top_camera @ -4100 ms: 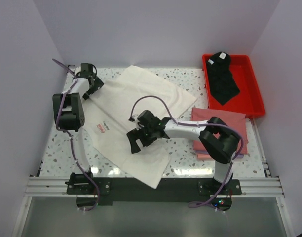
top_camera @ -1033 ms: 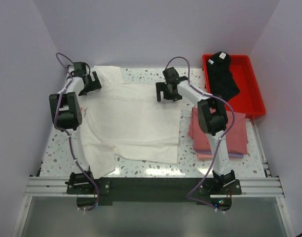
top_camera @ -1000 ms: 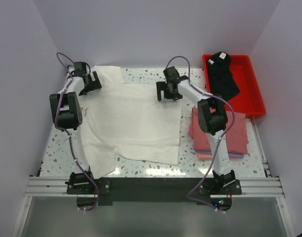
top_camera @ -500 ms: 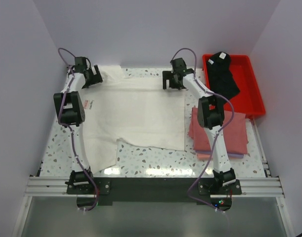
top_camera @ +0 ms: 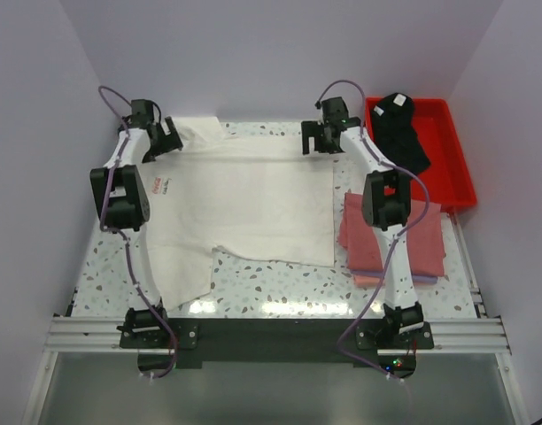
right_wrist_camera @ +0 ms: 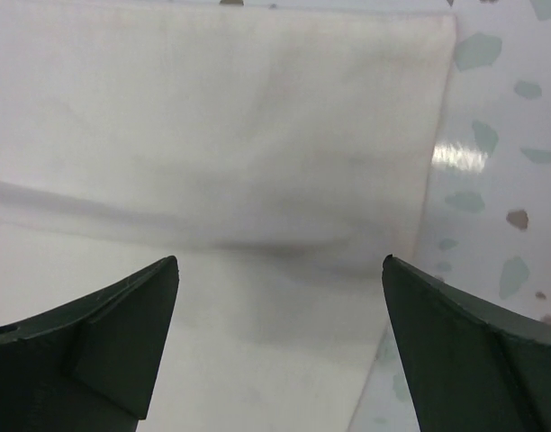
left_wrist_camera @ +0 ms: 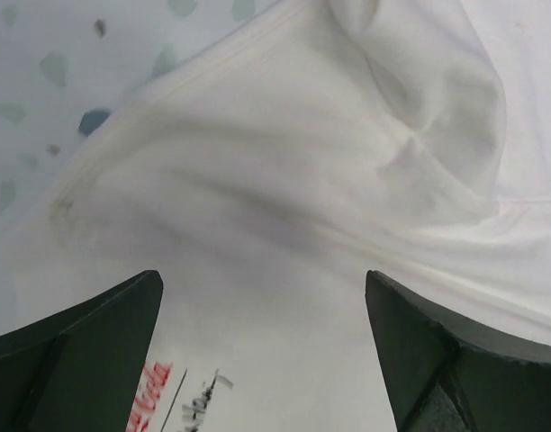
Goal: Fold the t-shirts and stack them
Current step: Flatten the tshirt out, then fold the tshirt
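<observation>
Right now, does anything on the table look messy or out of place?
Yes. The white t-shirt isn't flat: cloth bunches up by the left gripper, and its near-left part juts toward the near edge, leaving a stepped hem. The black shirt lies crumpled in the red tray.

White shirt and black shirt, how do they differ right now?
The white shirt lies spread out on the table; the black shirt sits bunched in the red tray. The left claw and right claw hang open over the white shirt's far corners; neither is near the black shirt. The white shirt covers far more area than the black shirt. Neither is folded yet.
</observation>
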Robot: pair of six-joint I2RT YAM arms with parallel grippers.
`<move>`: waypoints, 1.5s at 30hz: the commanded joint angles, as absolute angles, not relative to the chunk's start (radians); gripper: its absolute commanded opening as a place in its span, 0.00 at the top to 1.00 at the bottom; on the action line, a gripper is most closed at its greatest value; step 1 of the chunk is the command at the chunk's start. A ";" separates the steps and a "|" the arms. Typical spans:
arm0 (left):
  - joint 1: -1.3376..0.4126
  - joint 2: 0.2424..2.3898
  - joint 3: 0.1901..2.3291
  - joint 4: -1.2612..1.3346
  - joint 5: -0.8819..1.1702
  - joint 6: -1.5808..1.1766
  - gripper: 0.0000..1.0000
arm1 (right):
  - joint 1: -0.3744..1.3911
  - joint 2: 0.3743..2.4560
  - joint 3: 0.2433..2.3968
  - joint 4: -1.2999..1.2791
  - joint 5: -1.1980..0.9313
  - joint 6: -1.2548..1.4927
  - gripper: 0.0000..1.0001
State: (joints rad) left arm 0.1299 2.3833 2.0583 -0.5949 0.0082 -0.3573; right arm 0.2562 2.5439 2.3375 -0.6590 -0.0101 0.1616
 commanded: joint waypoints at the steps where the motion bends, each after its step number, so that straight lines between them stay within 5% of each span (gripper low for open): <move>1: 0.132 2.081 1.880 -0.650 -0.077 -0.463 0.00 | 0.265 2.294 2.208 -0.653 -0.061 0.153 0.01; 9: 0.046 1.434 1.034 -0.589 -0.193 -0.763 0.00 | 0.359 1.907 1.657 -0.555 -0.064 0.238 0.01; 20: -0.212 0.927 0.612 -0.891 -0.178 -1.029 0.00 | 0.379 1.666 1.397 -0.574 -0.043 0.255 0.01; 40: -0.359 1.123 0.617 -1.029 -0.311 -1.350 0.10 | 0.379 1.720 1.401 -0.618 -0.009 0.235 0.01; 45: -0.359 1.199 0.649 -1.048 -0.366 -1.384 0.21 | 0.379 1.724 1.405 -0.621 -0.003 0.226 0.01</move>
